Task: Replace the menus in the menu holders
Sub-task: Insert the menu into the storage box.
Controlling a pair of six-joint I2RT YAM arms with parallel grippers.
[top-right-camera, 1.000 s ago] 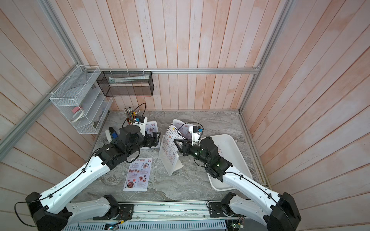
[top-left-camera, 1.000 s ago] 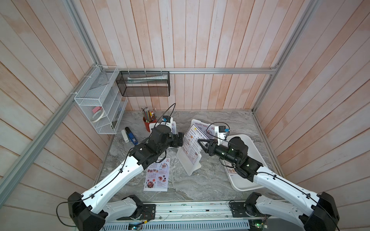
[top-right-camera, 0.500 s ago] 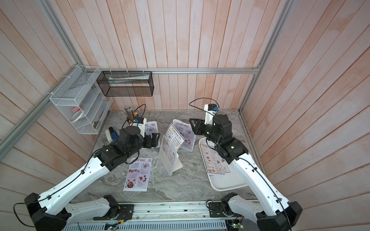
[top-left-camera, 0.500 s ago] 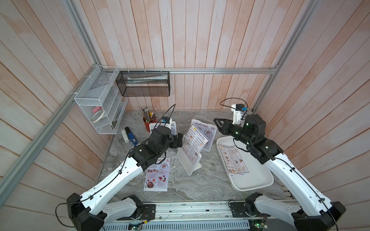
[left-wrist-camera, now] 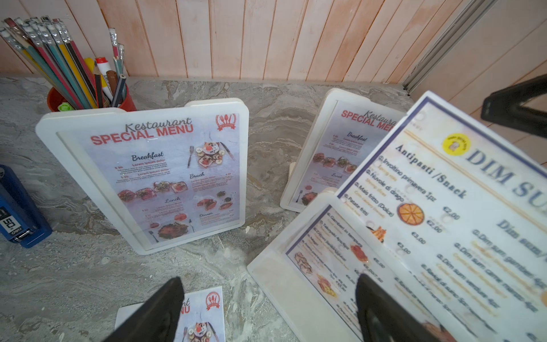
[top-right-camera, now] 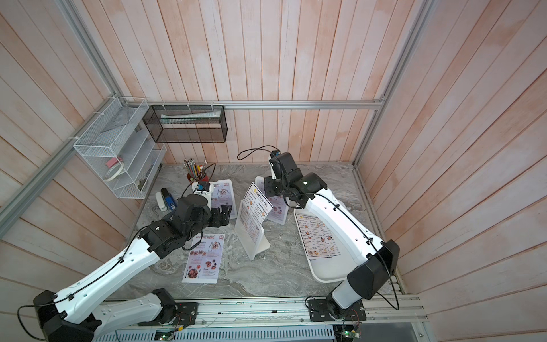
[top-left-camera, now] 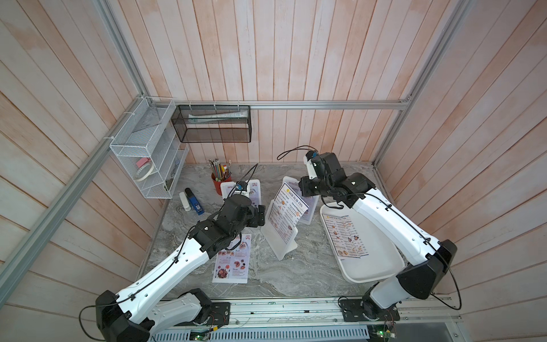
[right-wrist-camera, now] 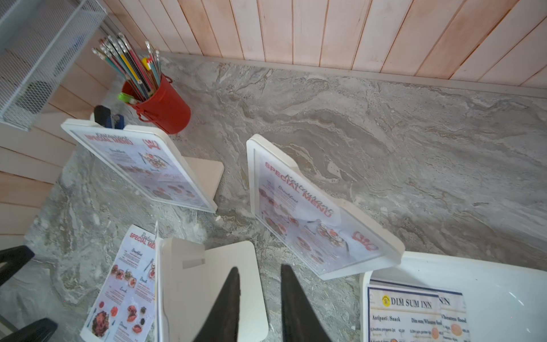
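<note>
We see three white menu holders on the grey stone table (top-left-camera: pixel 296 278). The front holder (top-left-camera: pixel 284 250) stands in the middle of the frame. A Dim Sum Inn menu (top-left-camera: pixel 288 211) pokes out of its top and leans a bit. It may be only partway down the slot, but the close view is too blurry for us to be sure. Toward the top of the frame, the holder by the pencil cup (left-wrist-camera: pixel 148 115) and the holder by the tray (right-wrist-camera: pixel 370 228) each show a red Special Menu. A loose Special Menu sheet (top-left-camera: pixel 233 260) lies flat at the lower left. More Dim Sum Inn sheets (top-left-camera: pixel 346 234) lie in the white tray (top-left-camera: pixel 381 266) at the right of the frame.

The left gripper (top-left-camera: pixel 260 214) is spread wide and holds nothing, just beside the front holder's face. The right gripper (right-wrist-camera: pixel 260 268) hangs over that holder's back foot, its jaws a little apart with nothing between them.

We think the menus are very light, thin and floppy, so they bend and can crease. The best place to pinch one is the top edge that sticks out. The holders are stiff, smooth plastic with round corners and shiny clear fronts. They look light enough to slide or tip on the stone, so we would steady one by its side rim.
</note>
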